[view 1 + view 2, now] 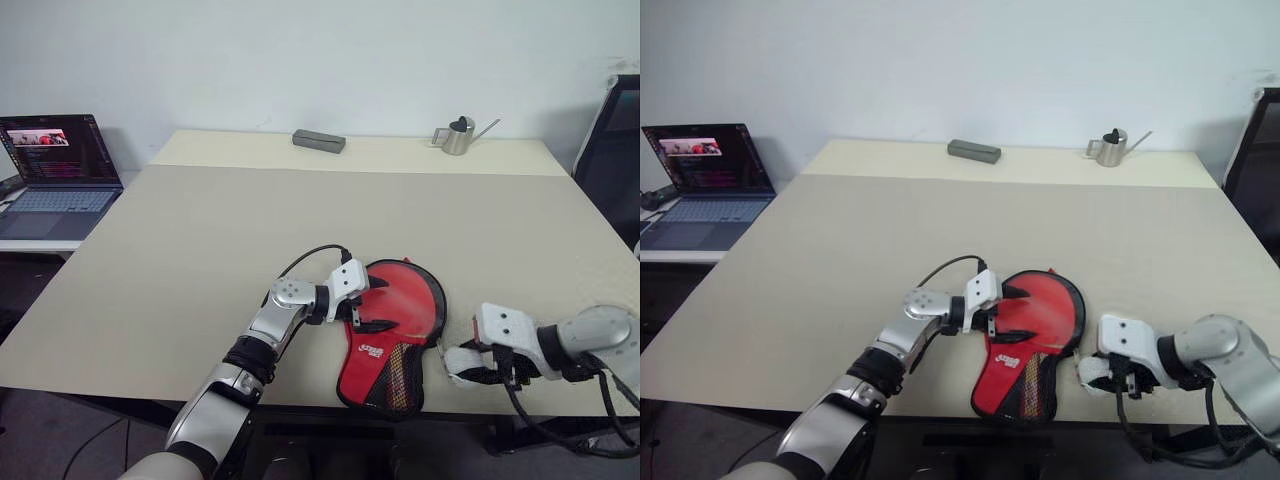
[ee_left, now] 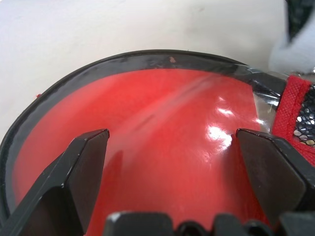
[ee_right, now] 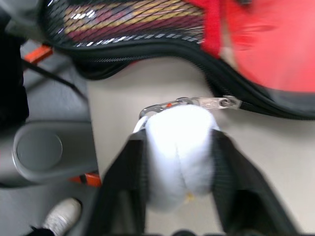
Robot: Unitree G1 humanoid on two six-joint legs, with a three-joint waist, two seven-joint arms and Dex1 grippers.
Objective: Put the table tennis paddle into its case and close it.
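The case (image 1: 392,340) lies red side up at the table's front edge, its black zipper rim around it. Through its clear panel the table tennis paddle's red blade (image 2: 162,137) shows, and the striped handle (image 3: 133,14) shows behind the mesh. My left gripper (image 1: 385,304) is open, its two fingers spread just over the round end of the case. To the right of the case, my right gripper (image 3: 178,140) is shut on the white pom-pom charm (image 3: 179,152). A metal clip links the charm to the zipper pull (image 3: 216,102).
A grey box (image 1: 319,140) and a small metal watering can (image 1: 458,135) stand at the table's far edge. An open laptop (image 1: 55,175) sits on a side desk to the left. A black chair (image 1: 615,150) is at the right.
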